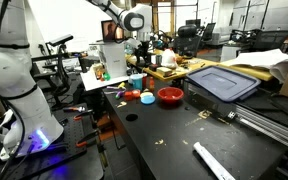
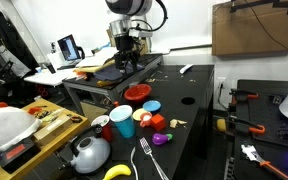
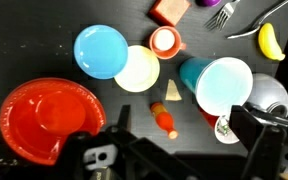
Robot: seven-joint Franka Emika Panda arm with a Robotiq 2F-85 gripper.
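Observation:
My gripper (image 3: 184,140) hangs open high above the black table, with nothing between its fingers (image 3: 258,125). It shows in both exterior views (image 1: 139,47) (image 2: 124,55). Straight below it in the wrist view lie a small orange toy bottle (image 3: 164,120) and a cheese wedge (image 3: 174,92). A red bowl (image 3: 44,120) (image 1: 170,96) (image 2: 138,92) sits to the left. A blue plate (image 3: 102,50) (image 2: 152,105), a cream plate (image 3: 137,68) and an orange cup (image 3: 165,40) lie beyond. A light blue cup (image 3: 219,85) (image 2: 122,122) stands to the right.
A silver kettle (image 3: 271,95) (image 2: 89,153), banana (image 3: 272,40), fork (image 3: 239,15) and red block (image 3: 171,10) lie near the table's end. A grey bin lid (image 1: 224,82) and a cardboard box (image 2: 246,30) are at the far side. A white bar (image 1: 212,160) lies near the front.

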